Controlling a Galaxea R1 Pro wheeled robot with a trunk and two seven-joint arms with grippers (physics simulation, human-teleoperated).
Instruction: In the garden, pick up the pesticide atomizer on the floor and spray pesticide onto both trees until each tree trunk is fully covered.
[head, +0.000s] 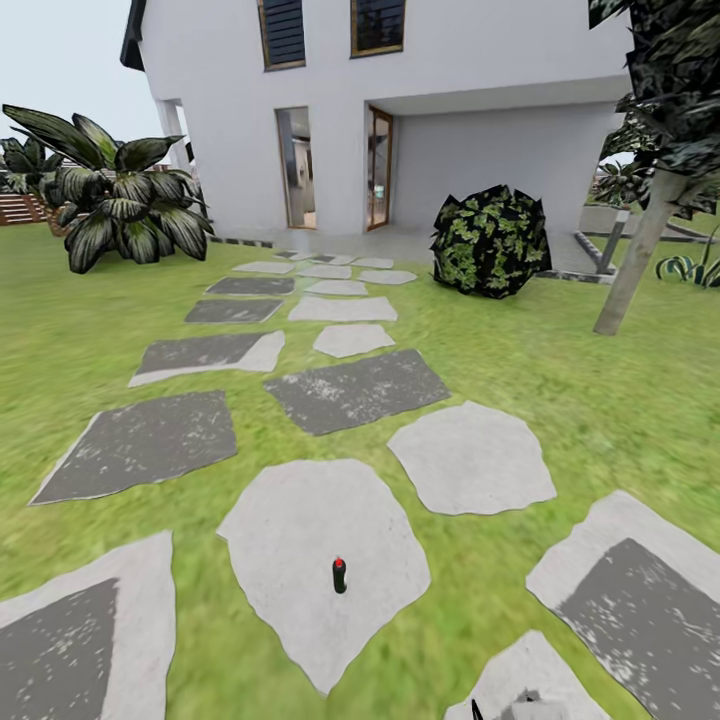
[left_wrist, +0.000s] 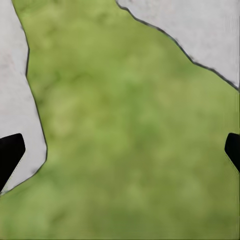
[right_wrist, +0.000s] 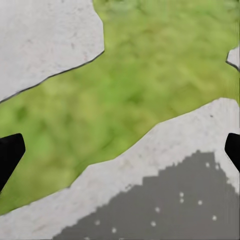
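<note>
We approach the pesticide atomizer upright on its pale paving stone — both end effectors gape empty; next, reach down.

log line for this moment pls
phase: approach | pesticide atomizer upright on pale paving stone, untouched | left gripper open | right gripper open | tree trunk ahead right

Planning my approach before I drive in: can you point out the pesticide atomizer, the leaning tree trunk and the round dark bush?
pesticide atomizer (head: 339, 576), head view, middle of its dark body below the red top.
tree trunk (head: 636, 258), head view, midway up the leaning pale trunk.
bush (head: 490, 241), head view, centre of its foliage.
</note>
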